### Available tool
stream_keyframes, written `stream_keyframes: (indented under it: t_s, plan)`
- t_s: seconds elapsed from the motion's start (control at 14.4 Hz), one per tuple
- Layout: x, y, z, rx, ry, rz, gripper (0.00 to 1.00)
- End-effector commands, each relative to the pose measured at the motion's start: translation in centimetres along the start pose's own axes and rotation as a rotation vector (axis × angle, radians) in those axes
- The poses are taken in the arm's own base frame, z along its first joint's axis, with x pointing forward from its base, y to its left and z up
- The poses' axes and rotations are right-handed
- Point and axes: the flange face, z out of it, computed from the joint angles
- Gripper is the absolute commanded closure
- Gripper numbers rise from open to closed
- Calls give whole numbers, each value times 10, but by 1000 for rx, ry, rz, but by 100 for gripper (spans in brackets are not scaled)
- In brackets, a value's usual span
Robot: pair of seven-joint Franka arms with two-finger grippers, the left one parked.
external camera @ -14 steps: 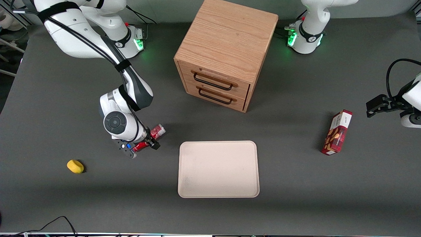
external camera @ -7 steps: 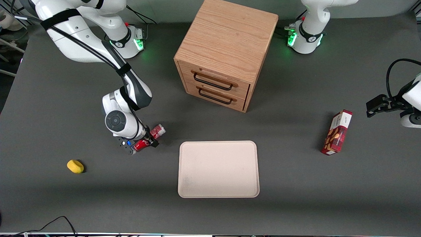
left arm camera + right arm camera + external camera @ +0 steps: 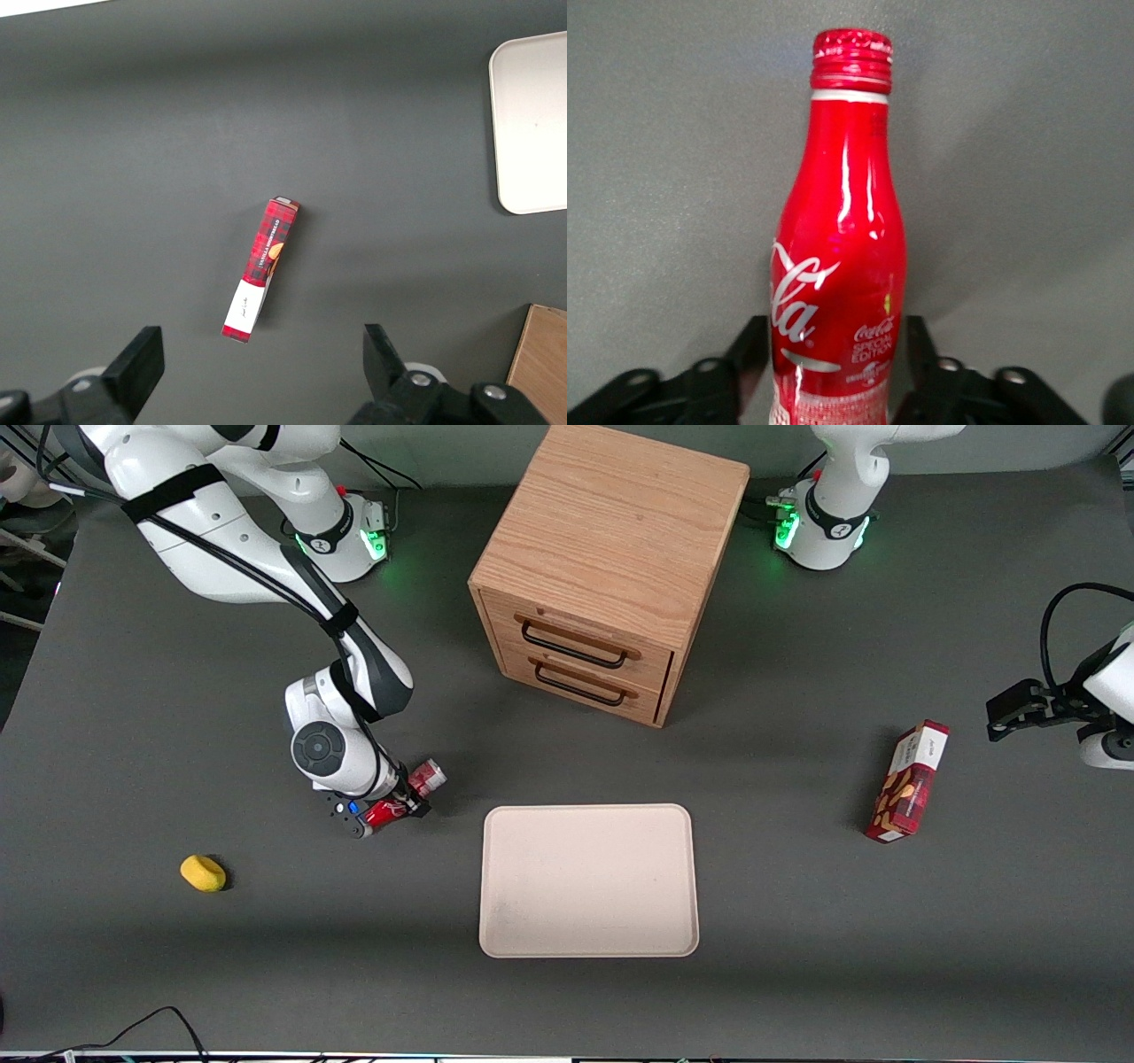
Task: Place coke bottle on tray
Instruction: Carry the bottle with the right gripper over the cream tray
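The coke bottle (image 3: 426, 779) lies on its side on the grey table, beside the cream tray (image 3: 586, 880) toward the working arm's end. Its silvery base end points toward the wooden cabinet. My right gripper (image 3: 395, 804) is down over the bottle's middle. In the right wrist view the red bottle (image 3: 842, 221) with its white script logo runs between the two black fingers (image 3: 749, 350). The jaws stand open, one close to each side of the bottle. The tray is empty and also shows in the left wrist view (image 3: 536, 124).
A wooden two-drawer cabinet (image 3: 611, 558) stands farther from the front camera than the tray. A red snack box (image 3: 908, 782) lies toward the parked arm's end. A small yellow object (image 3: 203, 872) lies toward the working arm's end, nearer the front camera than the gripper.
My right gripper has come down lower around the bottle and shifted slightly toward the cabinet. The bottle has not moved.
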Motion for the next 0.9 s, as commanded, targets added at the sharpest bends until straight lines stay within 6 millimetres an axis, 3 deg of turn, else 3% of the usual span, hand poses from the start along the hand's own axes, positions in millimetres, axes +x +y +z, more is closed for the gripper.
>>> stream_keyframes:
  t_s: [0.0,0.21,0.48,0.69,0.83]
  plan:
    - [2,-3,-5,15,18,15,90]
    - [13,-22,-43,49,40,3,94]
    - [32,-63,-146,65,67,-10,94]
    - [31,-82,-207,117,93,-231,94]
    - [20,-106,-229,154,121,-453,94]
